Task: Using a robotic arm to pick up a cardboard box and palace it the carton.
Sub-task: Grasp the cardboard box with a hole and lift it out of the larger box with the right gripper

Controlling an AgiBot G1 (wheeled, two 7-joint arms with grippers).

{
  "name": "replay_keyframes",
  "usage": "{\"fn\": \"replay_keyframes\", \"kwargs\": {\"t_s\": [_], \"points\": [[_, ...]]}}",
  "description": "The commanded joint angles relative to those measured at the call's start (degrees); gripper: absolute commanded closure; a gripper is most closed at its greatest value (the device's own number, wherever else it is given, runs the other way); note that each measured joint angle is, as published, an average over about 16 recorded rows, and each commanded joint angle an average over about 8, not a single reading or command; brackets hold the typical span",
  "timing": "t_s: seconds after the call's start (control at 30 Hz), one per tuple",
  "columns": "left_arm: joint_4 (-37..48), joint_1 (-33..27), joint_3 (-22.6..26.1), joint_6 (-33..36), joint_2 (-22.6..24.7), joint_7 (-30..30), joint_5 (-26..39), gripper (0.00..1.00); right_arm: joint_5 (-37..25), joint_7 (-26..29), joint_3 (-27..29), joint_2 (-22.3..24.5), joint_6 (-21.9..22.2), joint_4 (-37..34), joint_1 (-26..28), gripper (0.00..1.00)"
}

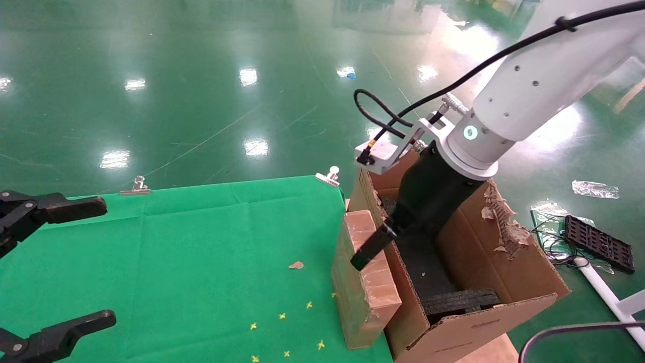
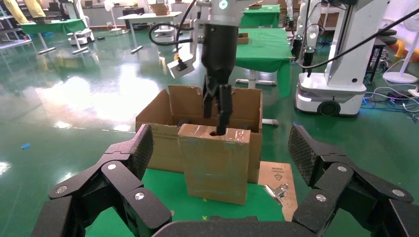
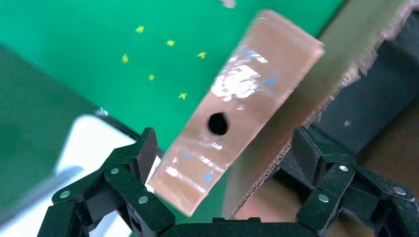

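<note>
The slim brown cardboard box (image 1: 355,287) (image 2: 215,165) stands on edge on the green table, against the outer wall of the carton (image 1: 504,272) (image 2: 158,140). Its narrow top face (image 3: 247,98) has a round hole. The robotic arm on my right reaches down over it. My right gripper (image 1: 383,242) (image 3: 225,140) is open, its fingers straddling the box's top and the carton's near wall (image 3: 296,123). One finger (image 1: 368,249) lies over the top face; the other is above the carton's opening. My left gripper (image 1: 106,261) (image 2: 221,143) is open and parked at the table's left.
Black foam (image 1: 461,302) lines the carton, and one flap (image 1: 501,222) is torn ragged. Binder clips (image 1: 135,186) (image 1: 328,176) hold the green cloth (image 1: 201,252). A cardboard scrap (image 1: 296,264) lies on it. A black tray (image 1: 599,242) and cables lie on the floor to the right.
</note>
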Motion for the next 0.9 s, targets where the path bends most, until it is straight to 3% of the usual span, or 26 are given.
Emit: {"fn": "replay_keyframes", "kwargs": {"t_s": [0.03,0.3,0.4,0.57,0.67,0.83,0.9], "points": [[0.0,0.0,0.0,0.0,0.0,0.0,0.0,0.0,0.9,2.3,-0.2,-0.4,0.1,-2.6,-0.8,0.0],[0.0,0.0,0.0,0.0,0.0,0.0,0.0,0.0,1.4,3.3,-1.3,-2.8,0.5,-8.3,-4.1,0.01],[0.0,0.0,0.1,0.0,0.0,0.0,0.0,0.0,1.1,2.8,-1.6,-3.8,0.4,-9.4,-4.7,0.25],[0.0,0.0,0.1,0.0,0.0,0.0,0.0,0.03,0.5,2.5,-2.2,-4.9,0.2,-10.2,-5.2,0.87],[0.0,0.0,0.1,0.0,0.0,0.0,-0.1,0.25,0.3,2.5,-2.5,-5.3,-0.1,-10.4,-5.3,1.0],[0.0,0.0,0.1,0.0,0.0,0.1,-0.1,0.84,0.1,2.8,-2.9,-5.8,-0.3,-10.5,-5.5,1.0],[0.0,0.0,0.1,0.0,0.0,0.1,-0.1,0.95,0.1,2.9,-3.1,-5.9,-0.4,-10.5,-5.6,1.0]]}}
